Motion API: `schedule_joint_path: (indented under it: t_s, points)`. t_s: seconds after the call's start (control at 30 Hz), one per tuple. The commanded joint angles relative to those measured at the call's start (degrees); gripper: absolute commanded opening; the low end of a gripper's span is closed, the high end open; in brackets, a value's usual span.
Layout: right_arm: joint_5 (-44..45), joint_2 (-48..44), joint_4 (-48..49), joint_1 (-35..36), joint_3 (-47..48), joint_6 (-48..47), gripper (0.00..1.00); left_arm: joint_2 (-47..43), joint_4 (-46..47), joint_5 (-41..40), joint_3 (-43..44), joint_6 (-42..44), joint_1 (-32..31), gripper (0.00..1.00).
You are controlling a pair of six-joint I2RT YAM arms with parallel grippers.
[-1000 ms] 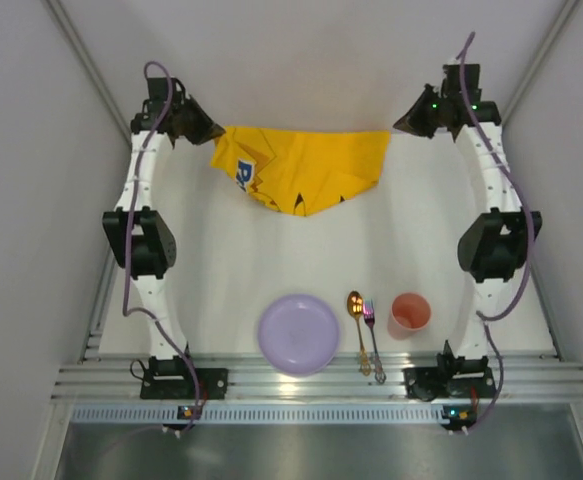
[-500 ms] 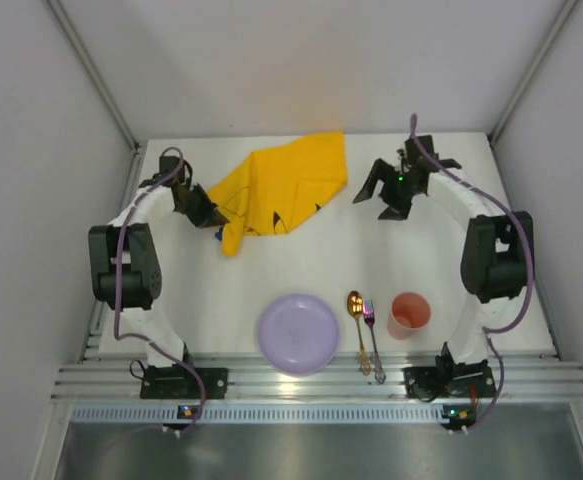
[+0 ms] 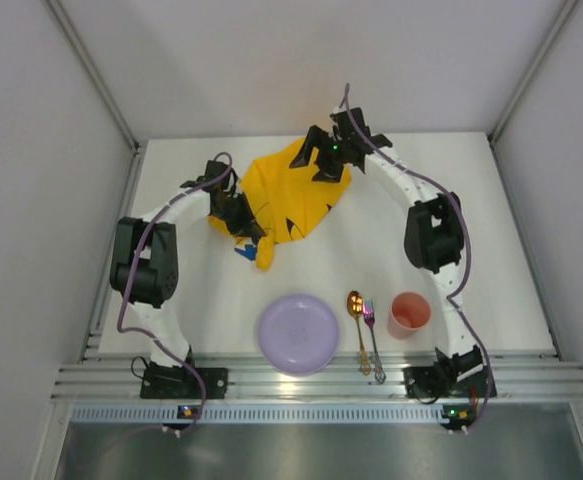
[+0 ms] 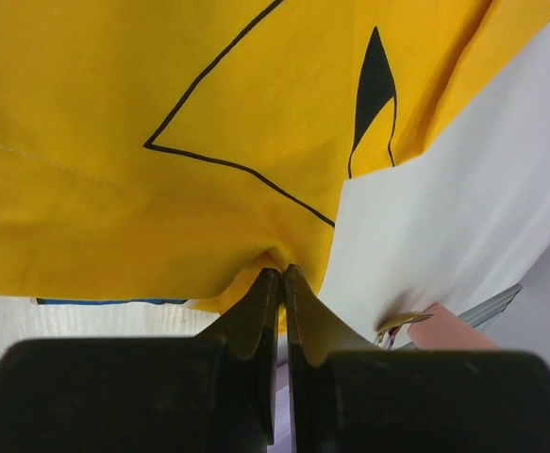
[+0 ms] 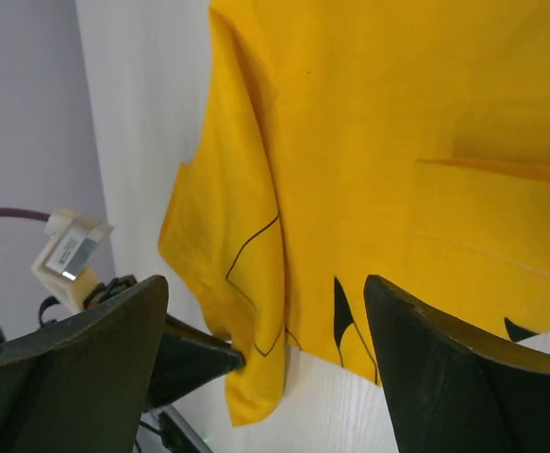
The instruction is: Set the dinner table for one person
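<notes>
A crumpled yellow cloth mat [image 3: 286, 190] with black line print lies at the back middle of the white dinner table [image 3: 491, 220]. My left gripper [image 3: 246, 225] is shut on a fold at the cloth's near left edge. The left wrist view shows the left gripper [image 4: 281, 276] pinching yellow fabric [image 4: 208, 113]. My right gripper [image 3: 321, 155] hangs open over the cloth's far edge, holding nothing. In the right wrist view the right gripper [image 5: 265, 321] frames the cloth [image 5: 397, 142], with the left gripper's tip [image 5: 199, 357] at the cloth's corner.
A lilac plate [image 3: 299, 333] sits near the front edge. To its right lie a gold spoon [image 3: 355, 305] and a fork [image 3: 372, 335], then a pink cup [image 3: 409, 313]. Grey walls close in the table at both sides and the back.
The right gripper opened, let go of the cloth and swung left over it. The left gripper dragged its held corner right and nearer. The spread cloth has bunched up mid-table.
</notes>
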Motion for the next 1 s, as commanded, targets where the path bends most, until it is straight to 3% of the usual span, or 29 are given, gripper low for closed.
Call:
schedule_joint_path:
  t_s: [0.0,0.2,0.4,0.53,0.7,0.77,0.87,0.93,0.97]
  points:
    - [5.8,6.8,-2.1,0.7,5.6,1.4,0.85,0.7,2.9,2.6,0.3,0.5,0.6,0.00]
    - [17.4,13.8,-10.2,0.8,17.8,-1.5,0.81,2.1,3.2,4.4,-0.8,2.0,0.6,0.00]
    - [25.4,17.2,-18.5,1.0,20.8,-4.9,0.75,4.6,4.2,5.2,-0.2,2.7,0.7,0.00]
    - [29.7,18.3,-23.9,1.9,21.7,-8.1,0.50,6.4,4.6,5.7,0.7,3.0,0.8,0.00]
    - [31.1,20.2,-28.5,2.6,21.4,-12.1,0.48,8.3,5.3,6.9,0.8,3.2,1.1,0.00]
    - [31.7,20.1,-29.0,3.2,21.6,-12.7,0.42,8.9,5.4,7.3,0.7,3.3,1.2,0.00]
    - [31.6,20.2,-29.7,3.4,21.5,-12.9,0.22,9.3,5.8,7.5,0.5,3.2,1.3,0.00]
    - [31.6,20.3,-30.0,3.5,21.4,-13.0,0.01,9.3,6.0,7.7,0.3,3.2,1.3,0.00]
    - [31.6,20.3,-30.0,3.4,21.4,-13.1,0.00,9.4,6.0,7.7,0.3,3.3,1.3,0.00]
